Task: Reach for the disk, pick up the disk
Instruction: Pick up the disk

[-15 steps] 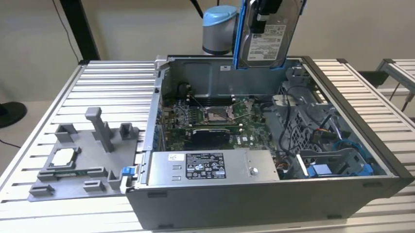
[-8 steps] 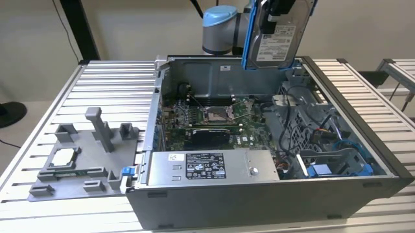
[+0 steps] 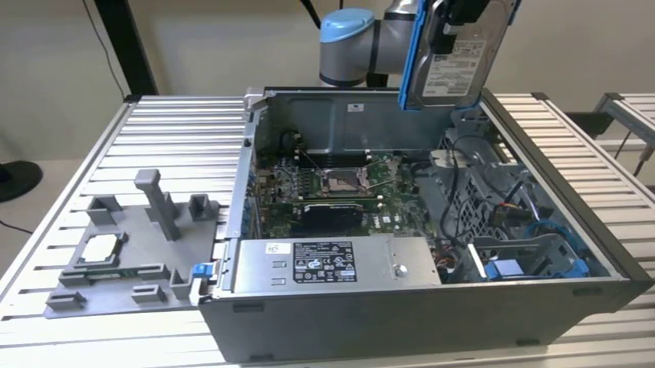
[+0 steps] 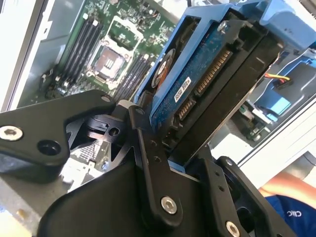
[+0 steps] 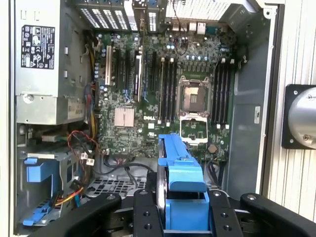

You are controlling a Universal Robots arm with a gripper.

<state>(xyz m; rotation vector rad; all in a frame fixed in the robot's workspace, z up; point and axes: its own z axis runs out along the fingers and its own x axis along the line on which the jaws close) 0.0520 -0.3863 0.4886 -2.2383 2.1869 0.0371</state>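
1. Nearest the exterior view stands the open computer case (image 3: pixel 409 314) on the slatted counter (image 3: pixel 174 130). Everything else is placed from this case.
2. Just inside its front wall lies the grey power supply box (image 3: pixel 333 264) with a black label, untouched. Beside the case, on the exterior view's left, sits a grey fixture tray (image 3: pixel 123 253) carrying a small white chip (image 3: pixel 100 248).
3. Deeper in the case lies the green motherboard (image 3: pixel 338 184), its processor socket (image 5: pixel 192 94) bare.
4. Farthest back, lifted well above the case's rear wall, hangs the disk (image 3: pixel 455 57). It is clear of the case, touching nothing below.
5. The gripper (image 4: pixel 173 143) is clamped on the disk, its black fingers (image 4: pixel 148 163) pressing its flat faces from both sides.
6. The disk stands on edge, its long axis running up and down, the labelled face turned toward the exterior view. The pick-up looks done, judging by the open air beneath it.
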